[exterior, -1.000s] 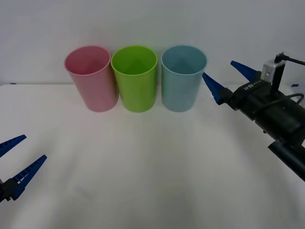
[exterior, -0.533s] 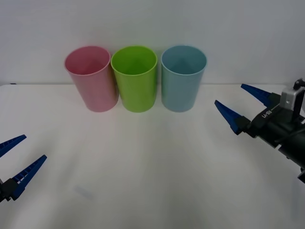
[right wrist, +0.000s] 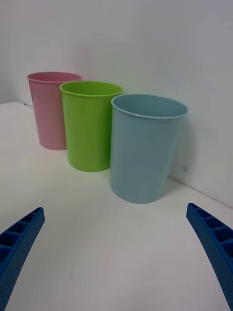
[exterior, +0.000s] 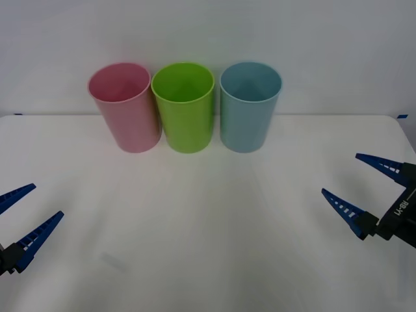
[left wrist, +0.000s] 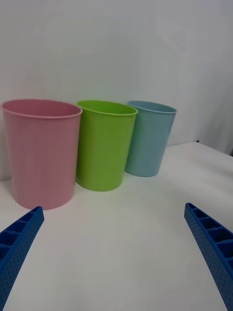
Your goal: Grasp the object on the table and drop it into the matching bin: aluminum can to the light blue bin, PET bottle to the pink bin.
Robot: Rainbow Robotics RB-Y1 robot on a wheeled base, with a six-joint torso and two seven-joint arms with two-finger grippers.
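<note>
The right gripper (exterior: 369,188) is hovering spread wide and empty at the frame's right edge; the left gripper (exterior: 23,211) likewise at lower left. The light blue bin (exterior: 249,107) is standing upper centre; the can is possibly inside, unseen.

A plain white wall (exterior: 208,32) is running behind the scene at 12 o'clock, unmarked. A wide white worktop (exterior: 208,221) is meeting it along a straight back edge. Light is falling evenly and softly, casting faint shadows on the wall (right wrist: 194,73) at 3 o'clock. Small dark specks are sitting at the worktop's far corners.
</note>
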